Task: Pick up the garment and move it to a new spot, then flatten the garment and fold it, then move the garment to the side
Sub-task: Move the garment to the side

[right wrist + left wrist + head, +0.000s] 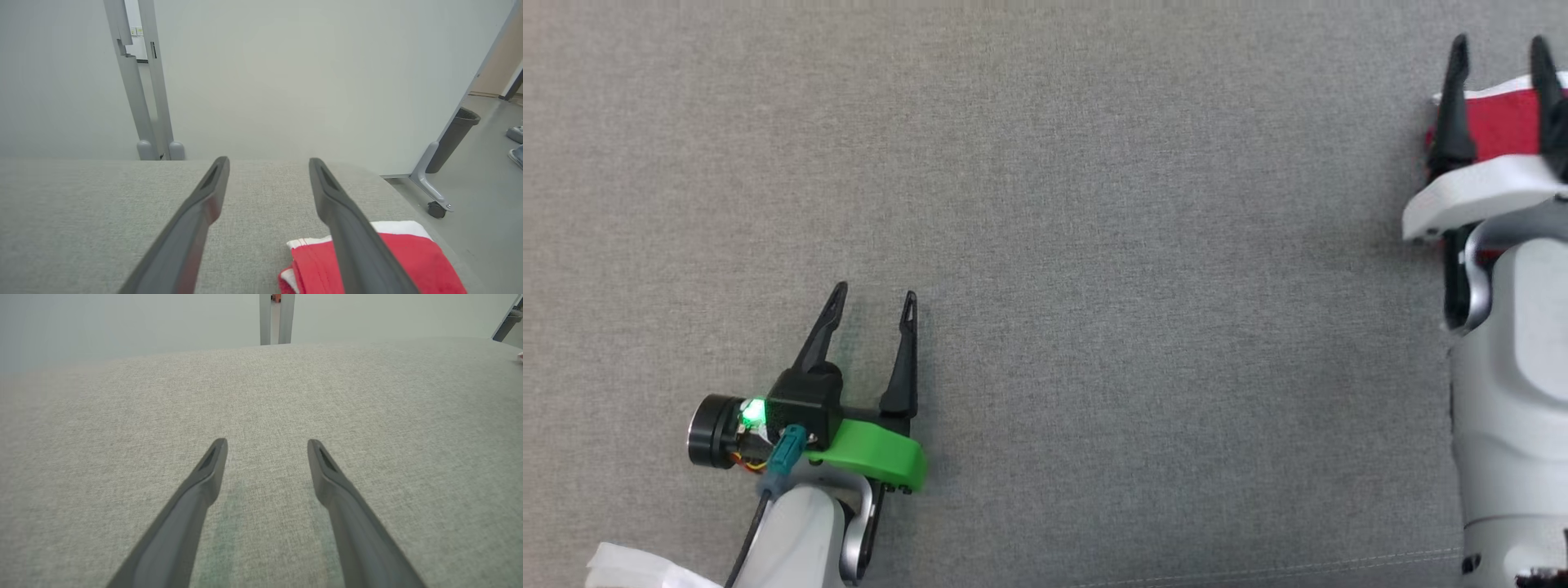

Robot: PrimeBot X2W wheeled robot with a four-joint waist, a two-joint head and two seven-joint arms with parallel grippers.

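Garment [429,265] red and white, folded, under right hand [1499,42], fingers spread, left hand [875,291] spread too, holding nothing

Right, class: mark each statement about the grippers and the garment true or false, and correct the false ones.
1. The garment is red and white. True.
2. The left gripper is open and holds nothing. True.
3. The right gripper is shut on the garment. False: its fingers stand apart, with the garment lying below them.
4. The garment lies spread out in the middle of the grey surface. False: it lies folded near the surface's right edge.
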